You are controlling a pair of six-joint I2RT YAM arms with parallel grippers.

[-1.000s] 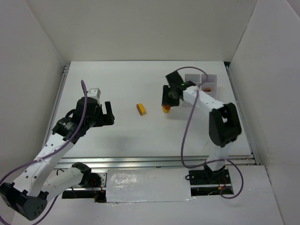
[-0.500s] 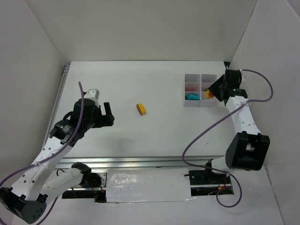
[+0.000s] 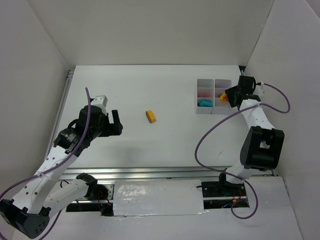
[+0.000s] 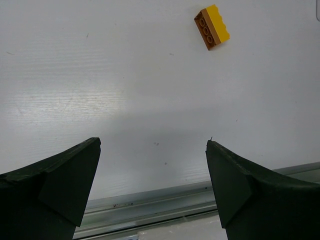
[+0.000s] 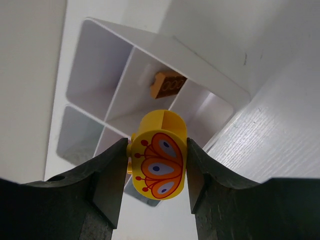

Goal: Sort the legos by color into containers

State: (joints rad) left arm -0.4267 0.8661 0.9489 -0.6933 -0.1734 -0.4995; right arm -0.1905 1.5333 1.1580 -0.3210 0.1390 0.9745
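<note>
Spanning the whole top view, a white surface (image 3: 165, 145) sits boxed in by plain white walls (image 3: 150, 30), with a metal rail (image 3: 165, 172) along its near edge. The left arm (image 3: 52, 160) reaches over the left part of the surface. The left jaws stand wide apart and grip nothing, with only bare surface between them.

The right arm (image 3: 256, 122) stretches toward the far right corner. There the right jaws are partly closed, pinching a yellow rounded piece (image 5: 159, 165) by its two sides. An orange and red butterfly-like print on it faces the wrist camera. The piece hangs over the right-hand column of the tray (image 3: 197, 97), a whitish grid of square cells two wide. Whether it touches the tray cannot be told.

A cyan brick (image 3: 204, 103) lies in the nearest left cell, and an orange-brown brick (image 5: 167, 84) lies in a cell beyond the held piece. One yellow brick (image 3: 150, 116) lies on the surface between the arms, well apart from the tray. It is tipped on its side with its brown underside showing.
</note>
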